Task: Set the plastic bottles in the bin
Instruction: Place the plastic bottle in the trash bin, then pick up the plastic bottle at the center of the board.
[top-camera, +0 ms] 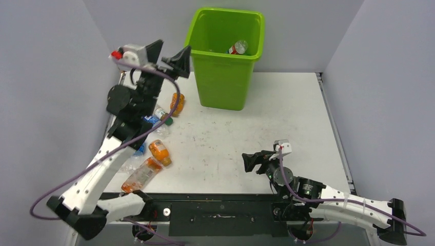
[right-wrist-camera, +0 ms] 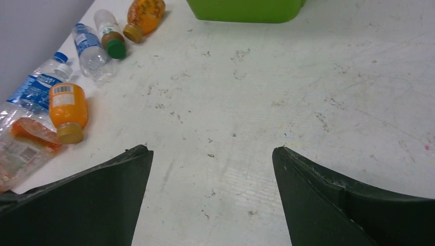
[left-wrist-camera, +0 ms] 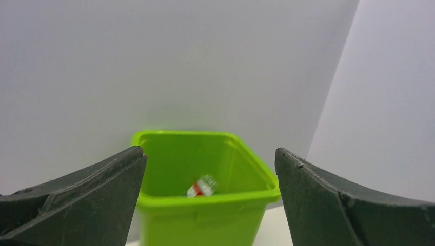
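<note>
**Top external camera:** mounted high, above and behind the near edge of the surface (top-camera: 256, 128), tilted down and facing far. It covers the whole surface at long range, up to the bin (top-camera: 223, 84) at the far side.

**Left wrist camera:** raised, close to the bin on its left. It faces roughly level toward the far wall (left-wrist-camera: 154, 61), looking between the left fingers (left-wrist-camera: 77, 205). With the top view it shares the bin's mouth and the bottle inside (left-wrist-camera: 201, 186).

**Right wrist camera:** low and close over the surface, looking far-left between the right fingers (right-wrist-camera: 87, 205). With the top view it shares the loose bottles (right-wrist-camera: 67, 110) at the left and the bin's foot.
</note>
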You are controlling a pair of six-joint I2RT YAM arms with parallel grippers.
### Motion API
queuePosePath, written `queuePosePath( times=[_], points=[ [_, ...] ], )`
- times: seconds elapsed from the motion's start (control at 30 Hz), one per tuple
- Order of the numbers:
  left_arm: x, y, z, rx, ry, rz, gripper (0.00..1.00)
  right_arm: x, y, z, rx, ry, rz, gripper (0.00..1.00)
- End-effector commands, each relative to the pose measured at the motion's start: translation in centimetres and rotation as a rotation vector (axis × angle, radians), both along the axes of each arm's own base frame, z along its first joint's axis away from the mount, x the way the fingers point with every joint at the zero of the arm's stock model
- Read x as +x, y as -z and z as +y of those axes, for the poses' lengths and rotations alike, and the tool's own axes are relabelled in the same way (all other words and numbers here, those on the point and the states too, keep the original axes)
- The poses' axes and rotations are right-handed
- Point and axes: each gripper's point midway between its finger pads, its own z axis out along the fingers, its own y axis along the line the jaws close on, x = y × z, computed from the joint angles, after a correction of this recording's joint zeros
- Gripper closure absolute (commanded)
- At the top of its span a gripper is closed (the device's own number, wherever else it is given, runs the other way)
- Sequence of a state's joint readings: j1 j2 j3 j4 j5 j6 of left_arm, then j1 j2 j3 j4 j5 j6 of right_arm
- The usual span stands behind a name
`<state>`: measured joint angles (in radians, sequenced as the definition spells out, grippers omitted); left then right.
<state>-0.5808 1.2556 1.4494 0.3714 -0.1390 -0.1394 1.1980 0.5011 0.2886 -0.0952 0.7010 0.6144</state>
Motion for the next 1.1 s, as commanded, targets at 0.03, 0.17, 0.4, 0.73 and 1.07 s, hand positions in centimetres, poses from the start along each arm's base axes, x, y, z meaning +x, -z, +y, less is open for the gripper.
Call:
queuePosePath(
  times=[0.03,0.17,0.4,0.73,1.07],
  points=[
    [-3.6,8.9,6.9,0.149,-0.224,0.181,0.04,0.0,-3.9,3.3,0.065,-0.128,-0.079,0.10],
    [-5.6,16.2,12.2,0.245,-0.415,0.357,0.04,-0.3,-3.5,6.5,0.021,-0.229,-0.049,0.10],
    [-8.9,25.9,13.9,0.209,-0.388,0.594,0.04,-0.1,-1.1,12.0,-0.091,-0.349,0.025,0.10],
    [-10.7,32.5,15.1,0.157,-0.410,0.730,0.04,-0.7,3.2,19.1,-0.066,-0.510,0.123,0.10],
    [-12.3,30.7,19.9,-0.005,-0.610,0.655,0.04,1.4,5.0,29.3,0.049,-0.699,0.198,0.10]
  ],
)
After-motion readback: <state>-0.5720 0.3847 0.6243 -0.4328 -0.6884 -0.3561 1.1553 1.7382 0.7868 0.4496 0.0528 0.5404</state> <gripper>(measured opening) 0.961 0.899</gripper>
